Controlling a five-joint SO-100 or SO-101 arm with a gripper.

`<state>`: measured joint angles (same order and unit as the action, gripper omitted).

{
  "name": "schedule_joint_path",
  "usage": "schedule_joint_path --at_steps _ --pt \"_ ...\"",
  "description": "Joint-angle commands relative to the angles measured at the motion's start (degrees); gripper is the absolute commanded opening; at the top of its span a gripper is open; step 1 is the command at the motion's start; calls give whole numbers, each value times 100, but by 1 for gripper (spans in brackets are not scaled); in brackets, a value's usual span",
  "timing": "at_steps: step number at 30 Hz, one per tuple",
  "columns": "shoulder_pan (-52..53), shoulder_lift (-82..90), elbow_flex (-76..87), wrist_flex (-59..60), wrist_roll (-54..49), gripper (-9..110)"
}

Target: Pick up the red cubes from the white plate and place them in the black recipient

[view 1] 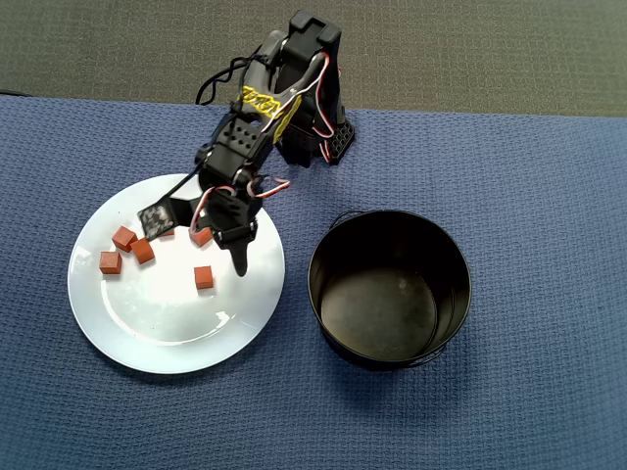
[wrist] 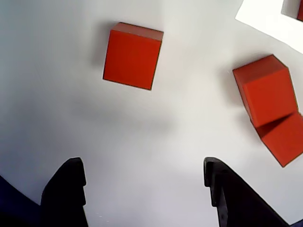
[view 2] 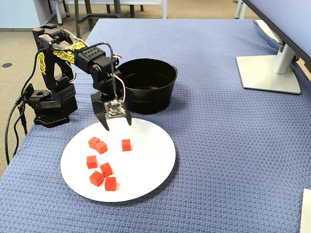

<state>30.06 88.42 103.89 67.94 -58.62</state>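
**A:** So the gripper (view 2: pixel 116 125) is hanging just above the white plate (view 2: pixel 150 170) with its jaws spread wide and nothing between them. All seven red cubes (view 2: pixel 100 167) are sitting on the plate, and the black pot (view 2: pixel 148 85) is looking empty.

**B:** The lone cube (wrist: pixel 133 56) is sitting straight ahead of the fingertips (wrist: pixel 68 182) in the wrist view. The cubes are looking light and stiff, matte too, so probably not slipping in the grip, though they could skate on that glossy plate. I'd be squeezing across two flat opposite faces.

**A:** Overhead, the arm is covering a couple of cubes. And two (wrist: pixel 272 106) in the wrist view are touching, one cut off at the frame edge.
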Motion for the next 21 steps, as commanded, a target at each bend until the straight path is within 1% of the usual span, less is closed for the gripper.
schedule_joint_path --at_steps 1,5,10,16,21 --pt "-9 -193 -483 -141 -396 25" --pt "-149 -316 -598 -229 -387 23" --pt "-97 -870 -1090 -501 -18 22" --pt "44 -1714 -1942 -448 308 21" --pt "105 -1986 -2206 -527 624 19"
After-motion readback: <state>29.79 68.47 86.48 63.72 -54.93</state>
